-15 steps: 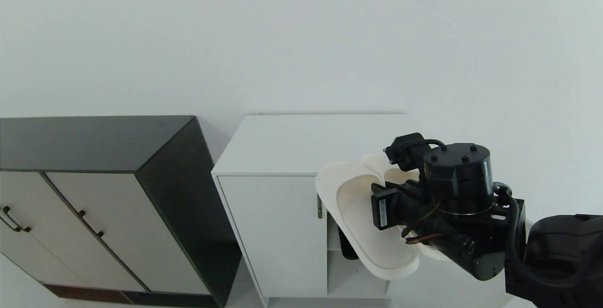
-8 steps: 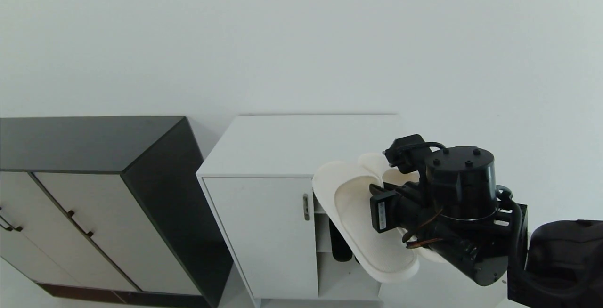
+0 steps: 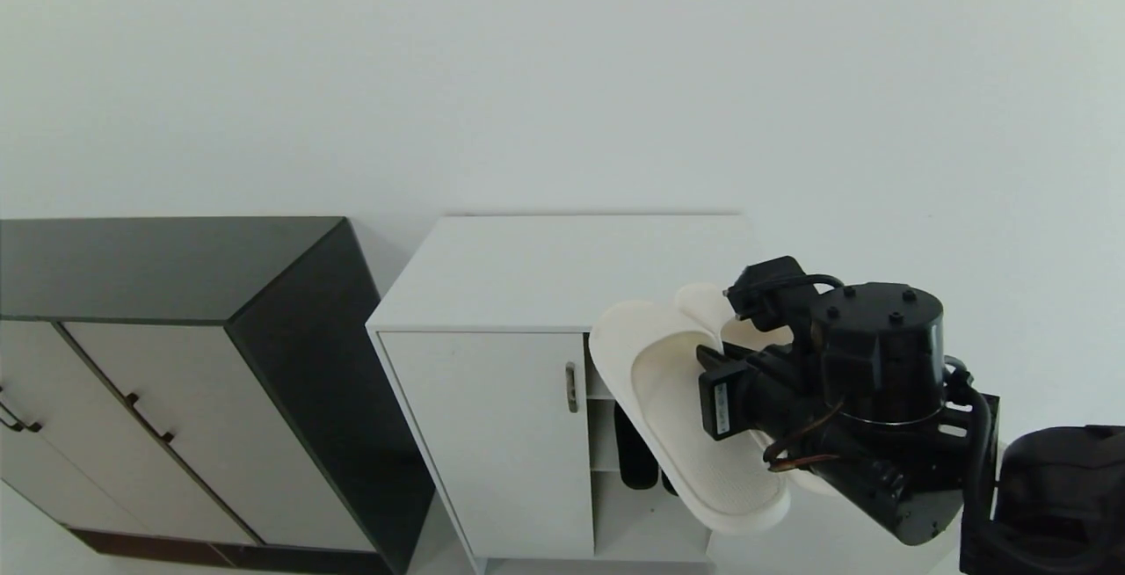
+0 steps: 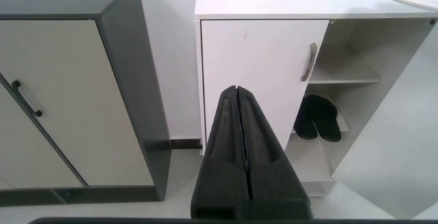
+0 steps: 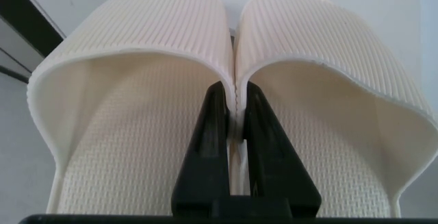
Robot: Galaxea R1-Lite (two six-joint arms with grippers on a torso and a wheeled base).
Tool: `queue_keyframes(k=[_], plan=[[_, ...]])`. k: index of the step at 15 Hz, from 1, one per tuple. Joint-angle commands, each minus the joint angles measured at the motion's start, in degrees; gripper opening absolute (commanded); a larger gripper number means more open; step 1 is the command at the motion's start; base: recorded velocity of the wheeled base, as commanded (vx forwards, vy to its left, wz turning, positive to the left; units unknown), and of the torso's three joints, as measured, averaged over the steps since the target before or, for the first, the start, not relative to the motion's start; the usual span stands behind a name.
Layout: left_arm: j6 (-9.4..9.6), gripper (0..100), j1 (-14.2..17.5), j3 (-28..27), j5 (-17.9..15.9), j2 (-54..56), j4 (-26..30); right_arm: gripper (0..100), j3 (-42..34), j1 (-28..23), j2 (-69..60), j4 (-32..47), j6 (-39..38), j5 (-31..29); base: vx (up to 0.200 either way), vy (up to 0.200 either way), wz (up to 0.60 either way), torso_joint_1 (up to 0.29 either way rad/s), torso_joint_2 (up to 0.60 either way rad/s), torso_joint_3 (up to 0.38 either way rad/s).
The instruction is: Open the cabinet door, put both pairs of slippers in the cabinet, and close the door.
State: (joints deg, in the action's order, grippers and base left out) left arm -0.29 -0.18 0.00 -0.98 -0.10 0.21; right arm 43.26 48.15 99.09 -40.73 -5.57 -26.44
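Slippers (image 3: 677, 408), a cream ribbed pair set side by side, are pinched by their touching inner edges in the right gripper (image 5: 234, 97) and held tilted before the open right half of the white cabinet (image 3: 562, 267). Since half a second ago, arm and pair have sunk slightly and drifted right. Flat black slippers (image 4: 318, 118) sit inside, below the upper shelf. The left gripper (image 4: 237, 94), fingers pressed together on nothing, points at the shut white left door (image 4: 263, 73).

Matte black right arm (image 3: 879, 355) at lower right: round joint cap dotted with small screws, looped black cable, thin orange-brown wires, perhaps a white label on a side block; right gripper (image 5: 235, 88) has smooth black tapered fingers
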Motion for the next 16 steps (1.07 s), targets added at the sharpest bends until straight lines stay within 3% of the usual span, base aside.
queue_keyframes(k=[1,6,16], plan=[[-0.06,0,0.01,0.00,0.01,0.01,0.06,0,-2.22,1.33,-2.23,-0.40,0.21,-0.10,0.000,0.000,0.00,0.000,0.00,0.000],[-0.06,0,0.01,0.00,0.01,0.01,-0.03,0,-3.19,1.59,-2.32,-0.58,1.09,-0.10,0.000,0.000,0.00,-0.033,0.06,0.040],[-0.06,0,0.01,-0.09,0.01,0.01,-0.03,0,-3.45,1.51,-1.44,-0.84,1.26,-0.10,0.000,0.000,0.00,-0.199,0.47,0.264]])
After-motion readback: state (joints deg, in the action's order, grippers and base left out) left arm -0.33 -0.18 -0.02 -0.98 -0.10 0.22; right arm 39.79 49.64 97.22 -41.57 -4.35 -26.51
